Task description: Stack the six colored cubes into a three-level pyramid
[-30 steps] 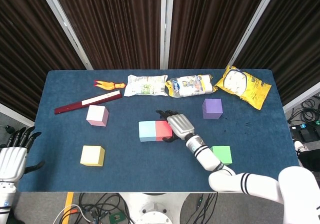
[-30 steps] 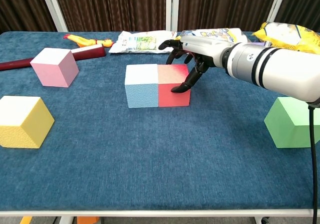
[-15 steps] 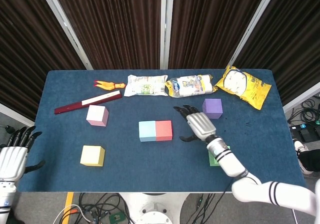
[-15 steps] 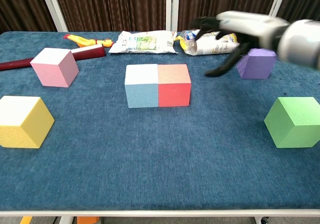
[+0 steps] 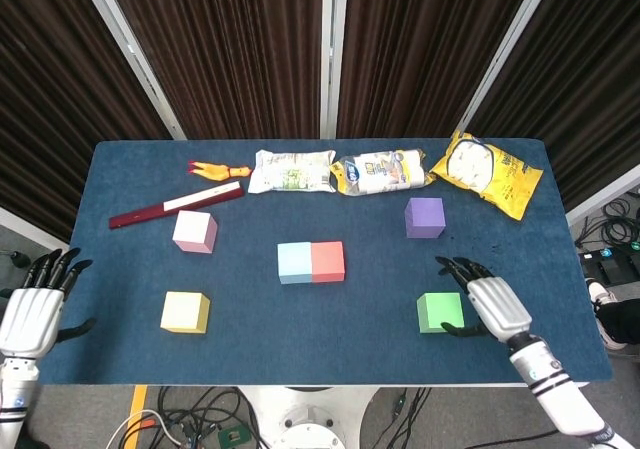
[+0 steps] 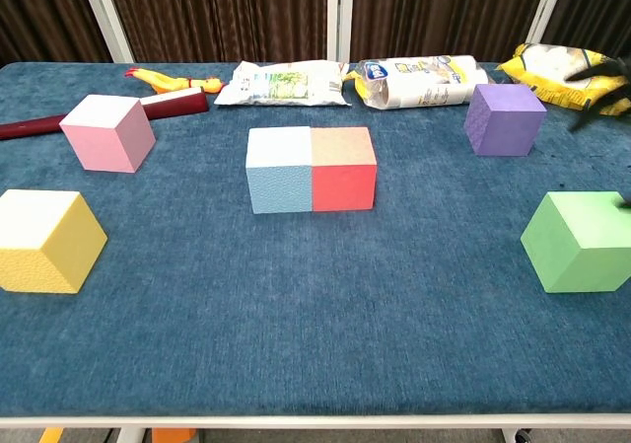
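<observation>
Six cubes sit on the blue table (image 5: 300, 329), none stacked. At the centre the light blue cube (image 5: 294, 262) and the red cube (image 5: 327, 261) stand side by side, faces touching. The pink cube (image 5: 194, 231) is off to their left, further back, with the yellow cube (image 5: 185, 312) near the front left edge. The purple cube (image 5: 424, 217) stands back right, and the green cube (image 5: 440, 312) front right, well apart from the centre pair.

The right hand (image 5: 492, 305) hovers just beside the green cube on its right, fingers spread and holding nothing; whether its thumb touches the cube I cannot tell (the chest view catches only dark fingertips (image 6: 596, 66) at the right edge). The left hand (image 5: 32, 307) hangs off the table's front left corner, fingers apart and empty.

Along the back edge lie a dark red bar (image 5: 176, 206) with a white strip, a small rubber chicken toy (image 5: 211, 169), a white-green snack packet (image 5: 292, 171), a clear bag with blue print (image 5: 382, 171) and a yellow chip bag (image 5: 486, 172).
</observation>
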### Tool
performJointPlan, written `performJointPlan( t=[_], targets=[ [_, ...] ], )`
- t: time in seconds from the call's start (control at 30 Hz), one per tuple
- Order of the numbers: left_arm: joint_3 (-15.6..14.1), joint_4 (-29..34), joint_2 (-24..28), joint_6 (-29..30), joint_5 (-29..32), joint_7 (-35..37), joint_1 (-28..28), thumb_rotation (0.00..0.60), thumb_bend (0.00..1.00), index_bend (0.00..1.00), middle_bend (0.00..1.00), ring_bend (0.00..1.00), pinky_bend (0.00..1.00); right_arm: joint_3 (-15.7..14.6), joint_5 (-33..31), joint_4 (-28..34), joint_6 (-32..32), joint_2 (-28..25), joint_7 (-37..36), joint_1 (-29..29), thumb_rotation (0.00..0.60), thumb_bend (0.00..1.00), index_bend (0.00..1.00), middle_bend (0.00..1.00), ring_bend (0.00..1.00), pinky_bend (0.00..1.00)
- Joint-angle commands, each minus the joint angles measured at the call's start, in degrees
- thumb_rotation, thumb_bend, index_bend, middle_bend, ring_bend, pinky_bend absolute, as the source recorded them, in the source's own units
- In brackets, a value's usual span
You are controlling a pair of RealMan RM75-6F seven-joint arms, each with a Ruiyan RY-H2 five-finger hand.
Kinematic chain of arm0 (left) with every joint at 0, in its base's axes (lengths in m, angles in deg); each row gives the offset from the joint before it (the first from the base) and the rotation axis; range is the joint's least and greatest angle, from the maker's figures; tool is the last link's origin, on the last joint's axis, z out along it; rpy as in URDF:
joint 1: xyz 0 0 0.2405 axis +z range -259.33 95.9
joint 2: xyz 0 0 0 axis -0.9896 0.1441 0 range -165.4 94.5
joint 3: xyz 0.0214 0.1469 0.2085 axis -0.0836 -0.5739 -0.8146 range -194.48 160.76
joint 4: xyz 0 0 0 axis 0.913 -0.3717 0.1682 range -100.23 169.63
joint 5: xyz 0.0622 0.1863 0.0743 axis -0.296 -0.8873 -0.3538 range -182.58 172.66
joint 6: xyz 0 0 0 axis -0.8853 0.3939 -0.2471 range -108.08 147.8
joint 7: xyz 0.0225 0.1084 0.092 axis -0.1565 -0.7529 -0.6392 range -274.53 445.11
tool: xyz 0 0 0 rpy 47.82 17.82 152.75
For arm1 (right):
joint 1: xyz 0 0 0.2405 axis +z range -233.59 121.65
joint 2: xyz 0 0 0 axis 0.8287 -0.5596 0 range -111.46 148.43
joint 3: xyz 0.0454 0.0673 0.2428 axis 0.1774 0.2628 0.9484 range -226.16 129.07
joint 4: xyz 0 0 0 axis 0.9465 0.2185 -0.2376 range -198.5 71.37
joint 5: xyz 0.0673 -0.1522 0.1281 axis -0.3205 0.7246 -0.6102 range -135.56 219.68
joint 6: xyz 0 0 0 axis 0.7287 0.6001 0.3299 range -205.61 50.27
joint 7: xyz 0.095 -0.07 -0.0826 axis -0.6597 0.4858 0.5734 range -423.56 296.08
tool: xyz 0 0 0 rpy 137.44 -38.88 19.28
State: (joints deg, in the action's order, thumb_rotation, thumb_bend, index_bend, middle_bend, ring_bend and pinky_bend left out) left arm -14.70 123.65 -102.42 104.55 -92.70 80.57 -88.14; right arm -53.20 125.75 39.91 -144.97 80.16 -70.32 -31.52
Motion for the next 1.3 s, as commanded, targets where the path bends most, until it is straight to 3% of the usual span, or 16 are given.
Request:
performJointPlan(
  t=[0.03, 0.47, 0.57, 0.87, 1.1, 1.3],
  targets=[
    [-0.01, 0.48, 0.17, -0.20, -0.14, -0.45, -0.22, 0.600, 0.00, 0.18, 0.09, 0.01, 0.11, -1.30, 1.54, -0.84, -0.59, -0.89, -1.00, -1.54, 0.600, 0.02, 0.03, 0.22, 0.08, 0.15],
    [-0.34, 1.92, 0.71, 0.13, 0.05, -1.59, 0.07, 0.600, 0.00, 0.18, 0.09, 0.01, 0.11, 1.03, -1.06, -7.76, 4.89, 4.57, 3.76, -0.48, 0.600, 0.01, 0.05, 0.20, 0.08, 0.15],
    [-0.48, 2.00, 0.79, 0.16, 0.16, -1.71, 0.21, 0.600, 0.00, 0.18, 0.09, 0.01, 0.11, 1.26, -1.43, -8.93, 6.90, 5.99, 4.07, 0.20, 0.600, 0.01, 0.10, 0.22, 0.08, 0.15],
    [-0.43, 1.83, 0.72, 0.33, 0.27, -1.59, 0.27, 0.600, 0.00, 0.18, 0.09, 0.01, 0.11, 2.75, -2.64, -10.97, 7.78, 8.61, 4.51, 0.31, 0.600, 0.08, 0.36, 0.35, 0.13, 0.21],
    [-0.39, 1.82, 0.70, 0.27, 0.31, -1.60, 0.19, 0.600, 0.00, 0.18, 0.09, 0.01, 0.11, 7.00, -3.29, -10.31, 7.13, 7.23, 1.26, 1.96, 0.600, 0.10, 0.41, 0.40, 0.16, 0.21],
    [-0.40, 1.94, 0.73, 0.32, 0.14, -1.74, 0.12, 0.600, 0.00, 0.18, 0.09, 0.01, 0.11, 12.33, -7.49, -12.42, 14.07, 7.80, 0.08, 8.08, 0.600, 0.10, 0.41, 0.40, 0.16, 0.21]
  ],
)
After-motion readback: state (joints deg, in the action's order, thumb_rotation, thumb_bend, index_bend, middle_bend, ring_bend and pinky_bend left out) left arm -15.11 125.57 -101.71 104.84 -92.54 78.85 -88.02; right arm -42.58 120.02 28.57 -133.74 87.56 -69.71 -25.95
